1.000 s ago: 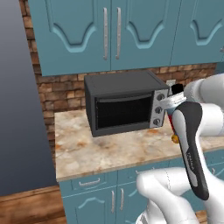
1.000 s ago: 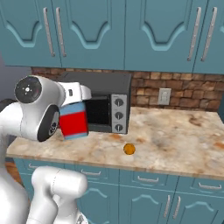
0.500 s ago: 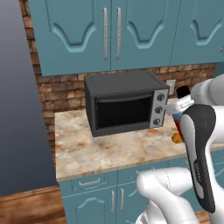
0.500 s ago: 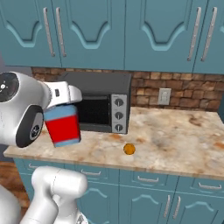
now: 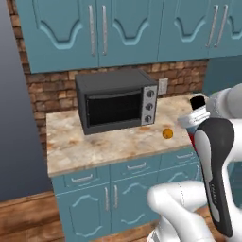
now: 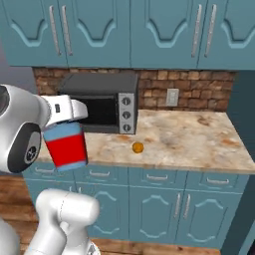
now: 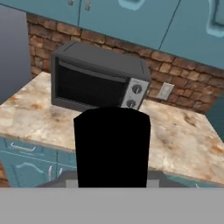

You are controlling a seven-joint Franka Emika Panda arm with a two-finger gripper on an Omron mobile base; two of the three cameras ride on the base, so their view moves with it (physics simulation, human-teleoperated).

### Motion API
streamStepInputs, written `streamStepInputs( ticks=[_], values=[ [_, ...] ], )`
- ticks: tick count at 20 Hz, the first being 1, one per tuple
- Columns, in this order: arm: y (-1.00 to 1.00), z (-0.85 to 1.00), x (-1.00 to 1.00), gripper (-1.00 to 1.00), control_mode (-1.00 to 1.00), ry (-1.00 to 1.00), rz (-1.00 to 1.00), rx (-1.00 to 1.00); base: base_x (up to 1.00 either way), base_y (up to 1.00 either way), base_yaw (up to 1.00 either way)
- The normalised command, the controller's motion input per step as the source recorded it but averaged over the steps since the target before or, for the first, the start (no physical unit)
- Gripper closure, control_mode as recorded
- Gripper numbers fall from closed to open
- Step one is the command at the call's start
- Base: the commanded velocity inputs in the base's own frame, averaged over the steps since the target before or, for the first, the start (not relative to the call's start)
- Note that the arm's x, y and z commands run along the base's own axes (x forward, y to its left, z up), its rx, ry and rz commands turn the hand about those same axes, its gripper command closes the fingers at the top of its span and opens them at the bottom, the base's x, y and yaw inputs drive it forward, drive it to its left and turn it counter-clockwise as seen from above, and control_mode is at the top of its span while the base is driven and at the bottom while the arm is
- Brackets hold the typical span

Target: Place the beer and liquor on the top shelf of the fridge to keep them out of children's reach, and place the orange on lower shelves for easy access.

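Observation:
My gripper (image 6: 64,119) is shut on the liquor (image 6: 68,148), a squat bottle with a red body and light blue shoulders, and holds it in the air in front of the counter. Its black cap (image 7: 111,146) stands close before the hand view. From the left base view the liquor (image 5: 192,119) shows beside my forearm. The orange (image 5: 167,133) lies on the counter right of the oven, and in the right base view the orange (image 6: 138,147) sits near the counter's front edge. A tall dark grey wall (image 5: 19,118) stands at the left. The fridge's top shelf and the beer are out of view.
A black countertop oven (image 5: 116,100) stands at the back of the marble counter (image 5: 94,146). Blue wall cabinets (image 5: 118,28) hang above it and blue drawers and doors (image 6: 164,199) run below. My white arm (image 5: 215,175) rises at the lower right.
The whole scene has shifted up and left in both base views, so the base has moved. The arm has carried the liquor away from the oven's front, leftward in the right base view.

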Motion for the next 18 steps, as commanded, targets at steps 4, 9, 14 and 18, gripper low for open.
streamStepInputs(
  ticks=[4, 9, 14, 18],
  values=[
    [0.0, 0.0, 0.0, 1.0, 1.0, 0.0, 0.0, 0.0, -0.36, -0.95, -0.52],
    [0.0, 0.0, 0.0, 1.0, 1.0, 0.0, 0.0, 0.0, 0.0, -0.86, -0.62],
    [0.0, 0.0, 0.0, 1.0, 1.0, 0.0, 0.0, 0.0, 0.03, -0.89, -0.58],
    [0.0, 0.0, 0.0, 1.0, 1.0, 0.0, 0.0, 0.0, 0.21, -0.99, -0.53]
  ],
)
